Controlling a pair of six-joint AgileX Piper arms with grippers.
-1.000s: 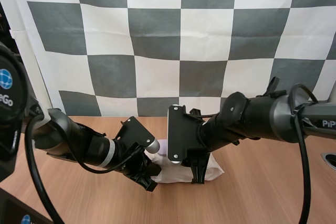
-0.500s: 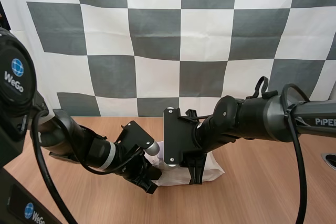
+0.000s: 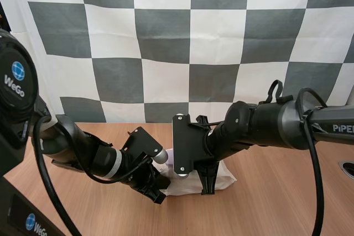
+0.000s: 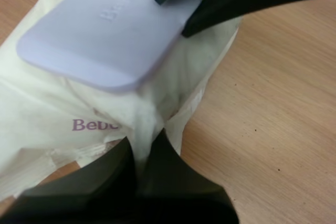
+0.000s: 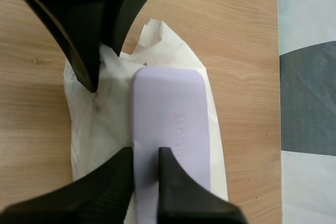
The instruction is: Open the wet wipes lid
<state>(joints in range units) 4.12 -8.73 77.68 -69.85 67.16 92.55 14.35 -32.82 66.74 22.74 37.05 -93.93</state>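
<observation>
The pack of wet wipes lies flat on the wooden table, white with a lilac lid that sits closed. My left gripper is shut on a fold of the pack's wrapper at one end, just below the lid. My right gripper comes from the other side, its tips pinching the lid's edge: one on top of the lid, the other beside it on the wrapper. In the high view the left gripper and right gripper meet over the pack.
Bare wooden table surrounds the pack on all sides. A round metal fitting sits at the table's far right edge. The two arms crowd the space over the pack.
Both arms have stayed almost still over the pack. The pack and its lid look unchanged.
</observation>
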